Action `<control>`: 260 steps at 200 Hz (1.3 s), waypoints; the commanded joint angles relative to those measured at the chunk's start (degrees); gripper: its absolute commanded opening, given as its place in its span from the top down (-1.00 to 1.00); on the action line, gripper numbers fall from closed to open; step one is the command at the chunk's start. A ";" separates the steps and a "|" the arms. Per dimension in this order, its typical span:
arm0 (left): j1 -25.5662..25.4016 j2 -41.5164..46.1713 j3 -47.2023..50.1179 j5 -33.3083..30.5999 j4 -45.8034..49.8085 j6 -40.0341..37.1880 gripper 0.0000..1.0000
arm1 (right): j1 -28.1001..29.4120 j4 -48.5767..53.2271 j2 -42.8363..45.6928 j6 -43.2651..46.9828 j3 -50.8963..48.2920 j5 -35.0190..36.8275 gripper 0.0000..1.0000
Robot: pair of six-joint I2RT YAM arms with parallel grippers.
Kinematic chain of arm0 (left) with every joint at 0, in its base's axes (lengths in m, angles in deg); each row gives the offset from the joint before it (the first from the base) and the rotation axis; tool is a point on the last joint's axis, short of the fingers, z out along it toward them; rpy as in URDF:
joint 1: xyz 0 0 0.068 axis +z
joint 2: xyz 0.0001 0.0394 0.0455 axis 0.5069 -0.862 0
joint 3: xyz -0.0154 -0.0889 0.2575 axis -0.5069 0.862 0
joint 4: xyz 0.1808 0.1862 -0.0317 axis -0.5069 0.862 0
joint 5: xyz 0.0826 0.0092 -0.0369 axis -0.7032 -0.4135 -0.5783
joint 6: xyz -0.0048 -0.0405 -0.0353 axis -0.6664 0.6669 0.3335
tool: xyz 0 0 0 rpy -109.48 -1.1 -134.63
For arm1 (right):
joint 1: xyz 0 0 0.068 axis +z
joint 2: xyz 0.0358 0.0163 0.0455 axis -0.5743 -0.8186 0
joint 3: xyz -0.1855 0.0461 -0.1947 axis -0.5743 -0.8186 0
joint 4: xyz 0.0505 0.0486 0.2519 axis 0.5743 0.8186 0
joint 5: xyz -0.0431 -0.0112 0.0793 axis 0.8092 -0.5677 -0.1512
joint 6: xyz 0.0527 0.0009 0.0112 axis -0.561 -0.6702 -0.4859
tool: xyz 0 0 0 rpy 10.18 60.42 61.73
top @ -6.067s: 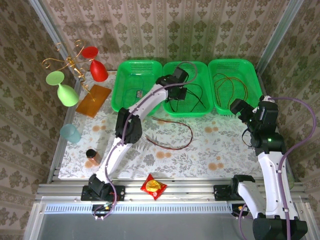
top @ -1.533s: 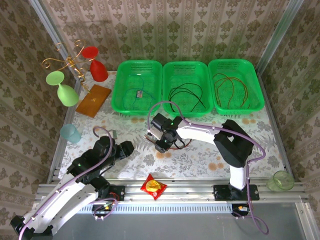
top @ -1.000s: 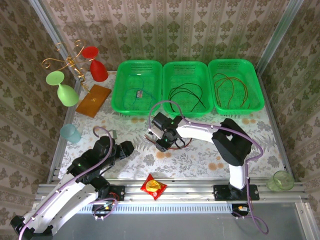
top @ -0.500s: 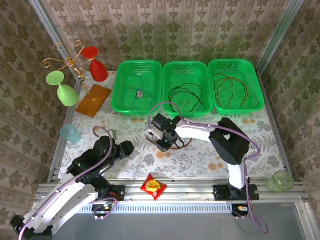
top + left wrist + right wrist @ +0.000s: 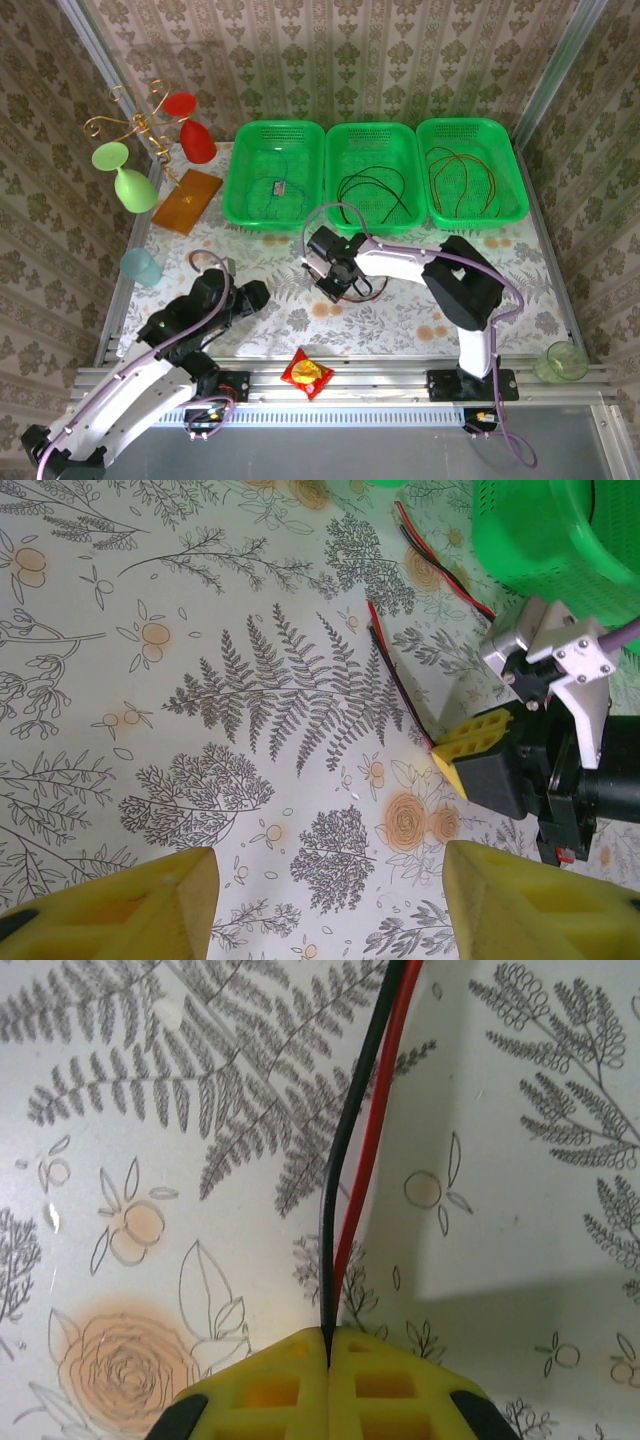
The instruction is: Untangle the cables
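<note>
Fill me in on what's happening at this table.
The right gripper is pinched shut on a red-and-black cable lying on the floral tablecloth, just in front of the green baskets. The left gripper hangs open nearby, holding nothing. Other cables lie in the baskets.

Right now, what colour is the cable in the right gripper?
Red and black cable, clearest from right wrist.

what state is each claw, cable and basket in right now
right claw: shut on the red-black cable
left claw: open, above the table
red-black cable: lies on the table
black cable: looped in middle basket
brown-orange cable: looped in right basket
left basket: holds a thin wire
</note>
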 commanded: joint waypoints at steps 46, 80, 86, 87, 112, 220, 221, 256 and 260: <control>-1.41 -3.45 -4.90 3.34 -7.17 -1.08 -0.22 | -4.37 -8.78 18.99 -2.10 -10.06 -13.02 0.99; -2.65 -10.49 -7.09 8.26 -18.80 -1.16 -0.22 | -7.39 -14.39 24.99 -6.69 -14.46 -20.19 0.98; -3.00 -11.91 -7.54 9.18 -20.97 -1.31 -0.22 | -8.00 -15.24 25.57 -7.56 -14.96 -20.99 0.98; -3.02 -12.21 -7.62 9.31 -21.38 -1.37 -0.22 | -8.09 -15.39 25.75 -7.74 -15.07 -21.14 0.98; -3.85 -18.05 -7.28 13.49 -33.78 0.05 -0.07 | -10.44 -19.72 28.65 -11.01 -17.37 -24.37 0.98; -5.33 -32.11 -8.54 21.96 -55.84 2.17 0.25 | -16.24 -32.86 41.19 -23.82 -25.37 -27.79 0.97; -5.33 -32.24 -8.61 22.12 -55.95 2.13 0.25 | -16.25 -32.90 41.25 -23.86 -25.37 -27.79 0.96; -5.28 -34.99 -9.25 24.47 -61.15 3.29 0.39 | -17.44 -35.60 42.28 -27.22 -26.23 -29.24 0.96; -5.32 -35.11 -9.28 24.39 -61.56 3.31 0.39 | -17.57 -35.94 42.28 -27.64 -26.25 -29.55 0.96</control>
